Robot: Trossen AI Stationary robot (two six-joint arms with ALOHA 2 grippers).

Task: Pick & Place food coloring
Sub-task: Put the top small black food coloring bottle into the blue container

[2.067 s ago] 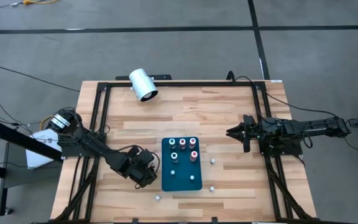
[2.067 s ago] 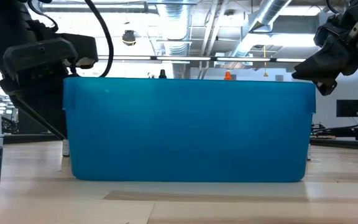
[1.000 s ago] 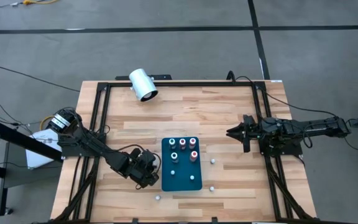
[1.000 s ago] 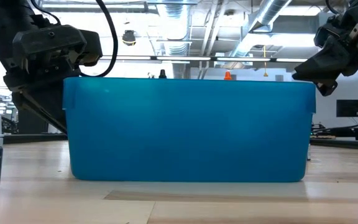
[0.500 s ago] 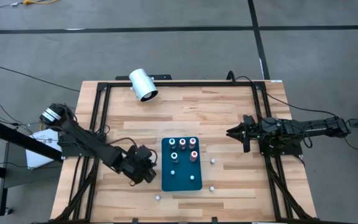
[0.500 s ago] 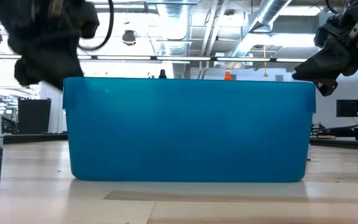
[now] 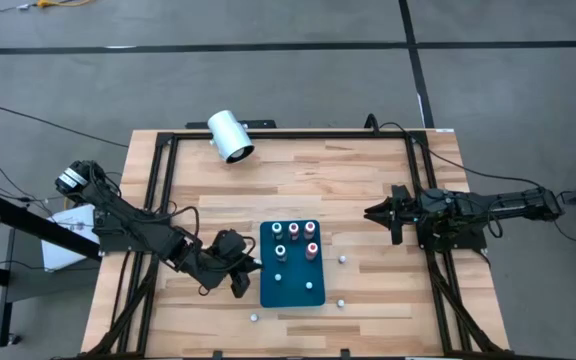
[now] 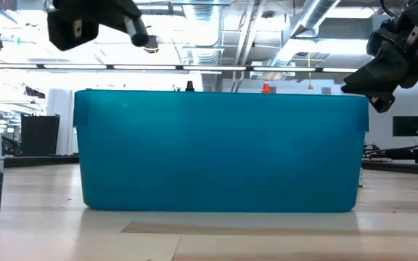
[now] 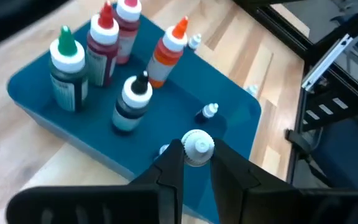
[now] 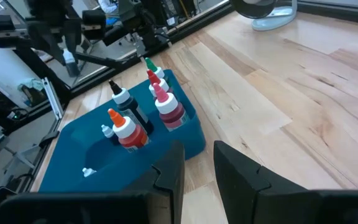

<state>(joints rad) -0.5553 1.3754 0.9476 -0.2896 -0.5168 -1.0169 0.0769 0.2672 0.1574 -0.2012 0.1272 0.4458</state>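
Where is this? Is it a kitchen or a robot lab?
Most likely a robot lab or workshop, not a kitchen. Two dark robot arms work at a wooden table set in a black metal frame; cables trail over a bare concrete floor; ducts and strip lights run overhead.

bottles [image 7: 294, 229] on blue block [image 7: 293, 293]: 5 | loose white-topped bits [image 7: 343, 259] on table [image 7: 318, 180]: 3 | white cylinder [image 7: 230, 136]: 1

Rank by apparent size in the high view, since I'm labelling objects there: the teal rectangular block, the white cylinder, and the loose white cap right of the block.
1. Teal rectangular block, largest.
2. White cylinder, lying at the table's far edge.
3. Loose white cap, smallest, a mere dot on the wood.
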